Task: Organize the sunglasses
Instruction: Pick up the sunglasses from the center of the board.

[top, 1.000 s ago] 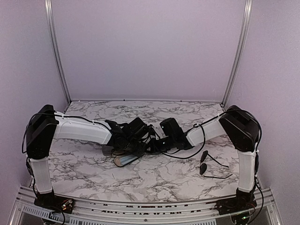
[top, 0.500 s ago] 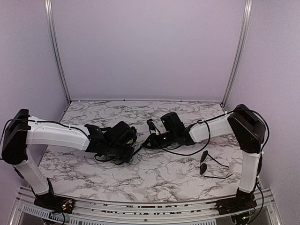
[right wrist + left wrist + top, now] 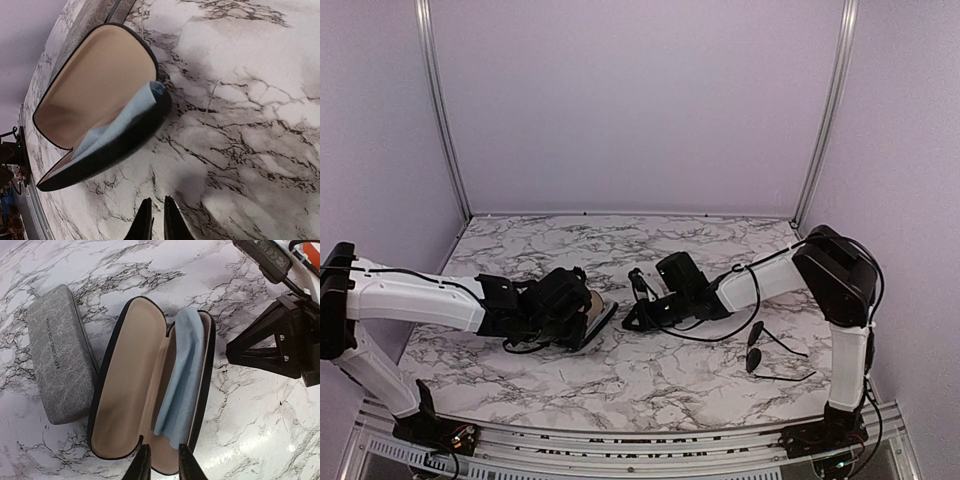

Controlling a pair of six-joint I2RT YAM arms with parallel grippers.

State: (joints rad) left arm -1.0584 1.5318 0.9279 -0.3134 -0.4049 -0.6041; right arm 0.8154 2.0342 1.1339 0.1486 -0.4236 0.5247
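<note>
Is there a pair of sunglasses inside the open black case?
No, the open black case holds only a light blue cloth on its tan lining.

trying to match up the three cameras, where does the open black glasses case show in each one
Top external: the open case lies left of centre, small.
Left wrist: the open case fills the middle, with a grey case to its left.
Right wrist: the open case is at upper left.
Shared landmark: the blue cloth inside it, also in the right wrist view; the marble table shows in all three.
</note>
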